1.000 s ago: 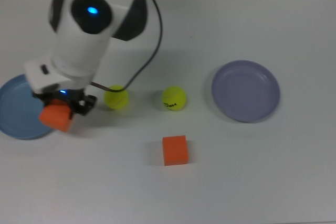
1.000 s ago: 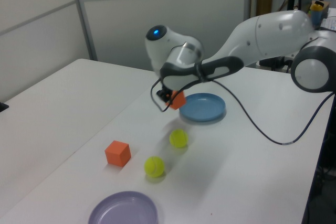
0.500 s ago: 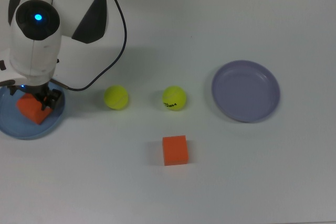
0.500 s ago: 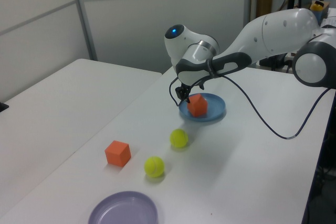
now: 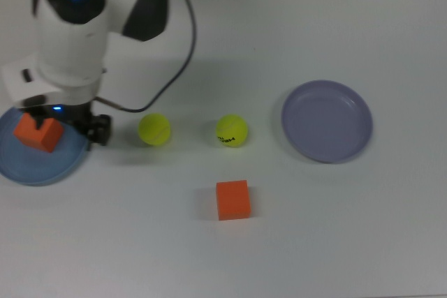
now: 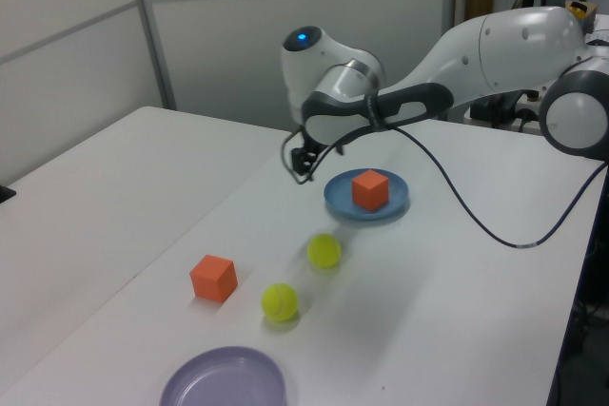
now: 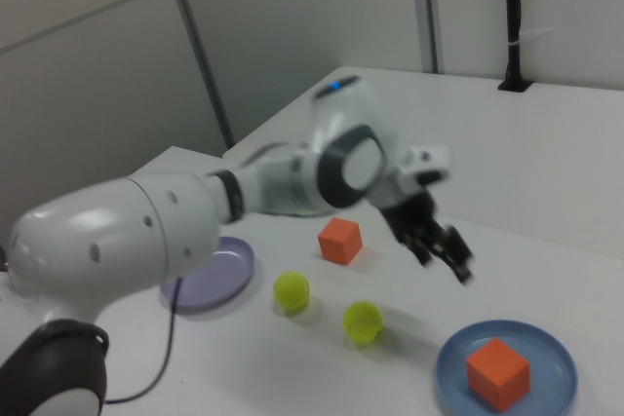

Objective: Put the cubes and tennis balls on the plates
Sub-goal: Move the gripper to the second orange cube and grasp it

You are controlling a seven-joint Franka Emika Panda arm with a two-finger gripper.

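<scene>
One orange cube (image 5: 38,132) rests on the light blue plate (image 5: 42,165) at the top view's left, also seen as cube (image 6: 370,189) on plate (image 6: 338,204). My gripper (image 5: 82,125) (image 6: 303,163) (image 7: 444,246) hangs open and empty above the table, just beside that plate's rim. The other cube (image 5: 232,199) (image 6: 213,278) lies on the table. Two tennis balls sit between the plates: a plain one (image 5: 154,129) nearest my gripper and a lettered one (image 5: 231,131). The lavender plate (image 5: 327,121) (image 6: 224,382) holds nothing.
The white arm (image 5: 77,26) and its black cable (image 5: 183,68) reach over the table's far left in the top view. Grey partition walls (image 6: 238,35) stand behind the table in the left view.
The gripper let go of the orange cube, which now rests on the blue plate. The hand has risen and moved off the plate toward the tennis balls.
</scene>
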